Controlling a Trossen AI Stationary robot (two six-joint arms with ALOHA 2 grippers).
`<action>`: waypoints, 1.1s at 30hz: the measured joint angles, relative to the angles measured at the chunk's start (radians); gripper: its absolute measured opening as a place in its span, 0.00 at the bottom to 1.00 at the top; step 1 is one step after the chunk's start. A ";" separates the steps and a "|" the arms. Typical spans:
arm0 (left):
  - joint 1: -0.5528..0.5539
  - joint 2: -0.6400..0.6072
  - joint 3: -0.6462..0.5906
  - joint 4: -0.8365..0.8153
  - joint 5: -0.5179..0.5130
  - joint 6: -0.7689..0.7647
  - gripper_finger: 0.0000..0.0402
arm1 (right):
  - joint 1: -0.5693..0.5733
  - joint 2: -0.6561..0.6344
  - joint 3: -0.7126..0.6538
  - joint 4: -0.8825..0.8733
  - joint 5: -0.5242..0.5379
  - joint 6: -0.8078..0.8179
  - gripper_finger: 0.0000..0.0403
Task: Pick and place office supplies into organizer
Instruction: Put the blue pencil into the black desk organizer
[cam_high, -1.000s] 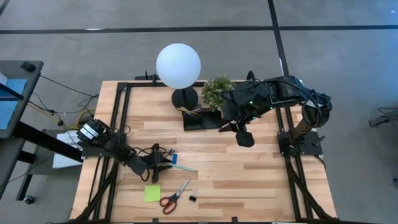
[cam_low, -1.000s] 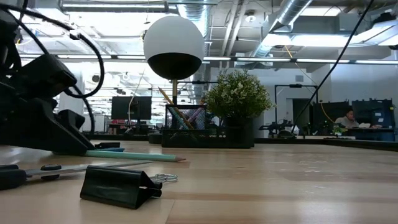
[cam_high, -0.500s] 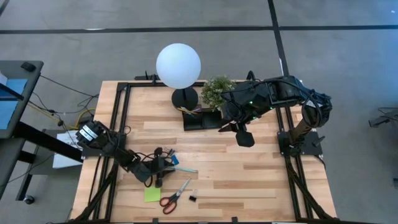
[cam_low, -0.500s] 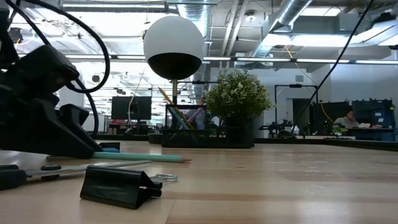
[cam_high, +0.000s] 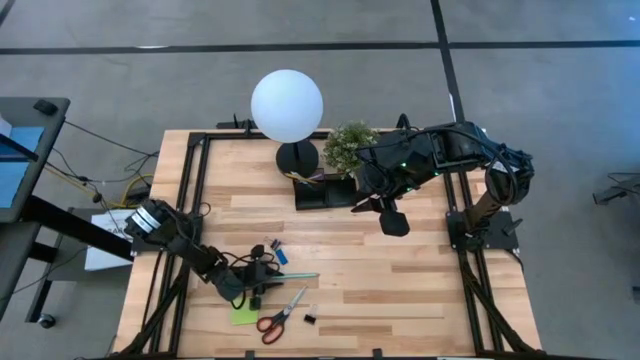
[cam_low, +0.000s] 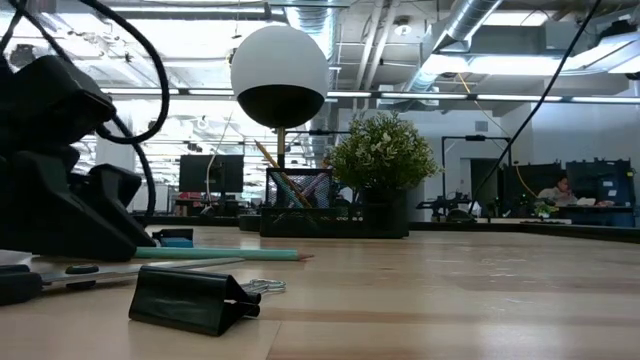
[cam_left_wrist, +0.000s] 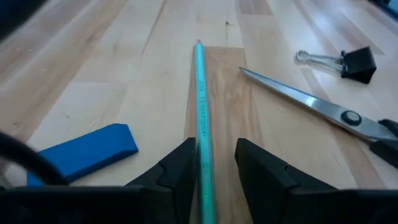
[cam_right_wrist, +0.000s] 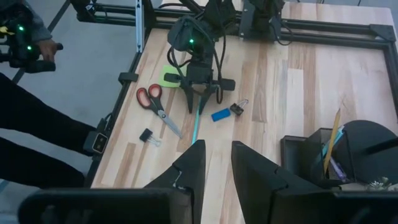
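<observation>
a black binder clip (cam_low: 195, 298) lay nearest the front edge of the counter (cam_high: 400, 290), with the red-handled scissors (cam_high: 278, 313) beside it and the lime-green sticky pad (cam_high: 241, 314) partly hidden under the left arm. just past the scissors the teal pencil (cam_high: 298, 275) lay flat, its near end between the slightly parted fingers of the left end effector (cam_left_wrist: 212, 163); whether they pinched it could not be told. the blue eraser (cam_high: 282, 256) and another clip (cam_high: 273, 243) lay just beyond the pencil. farther back stood the organizer (cam_high: 322, 191), pens inside, in front of the lamp's base (cam_high: 297, 157) and potted plant (cam_high: 348, 145). the right end effector (cam_right_wrist: 216, 163) hovered beside the organizer, fingers narrowly apart, empty.
</observation>
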 joint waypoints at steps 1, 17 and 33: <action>-0.001 0.021 -0.001 0.036 -0.014 0.002 0.28 | 0.000 0.000 0.000 0.000 0.000 0.000 0.18; 0.005 0.193 0.068 0.254 -0.070 0.084 0.28 | 0.000 0.000 0.000 0.000 0.000 0.000 0.18; 0.066 0.191 0.137 0.156 -0.054 0.020 0.03 | 0.000 0.000 0.000 0.000 0.000 0.000 0.18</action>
